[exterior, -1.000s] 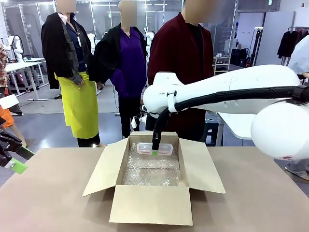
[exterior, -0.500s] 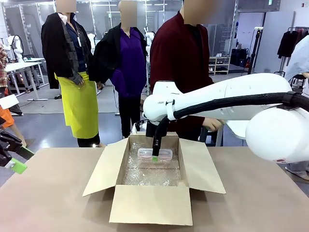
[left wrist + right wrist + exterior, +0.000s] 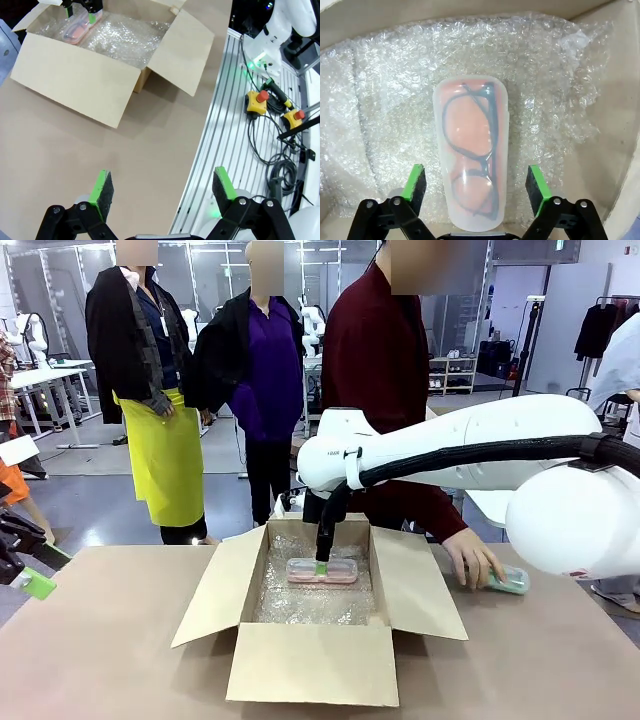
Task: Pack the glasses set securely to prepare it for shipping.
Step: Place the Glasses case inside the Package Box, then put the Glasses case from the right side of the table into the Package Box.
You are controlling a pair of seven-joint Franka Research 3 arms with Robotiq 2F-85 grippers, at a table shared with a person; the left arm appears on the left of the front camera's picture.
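Here the pink case [image 3: 470, 150] lies lengthwise across the box [image 3: 310, 662], the right tool [image 3: 476, 179] spread apart astride it.

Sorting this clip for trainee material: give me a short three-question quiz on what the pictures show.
1. True or false: the right claw is clamped on the pink case.
2. The pink case lies on: A) bare cardboard; B) bubble wrap inside the box; C) a foam tray.
3. Fill in: the person's hand is on the ____ case, on the table beside the box.
Key: 1 false, the claw stands open with a finger on each side of the case; 2 B; 3 the mint green case.
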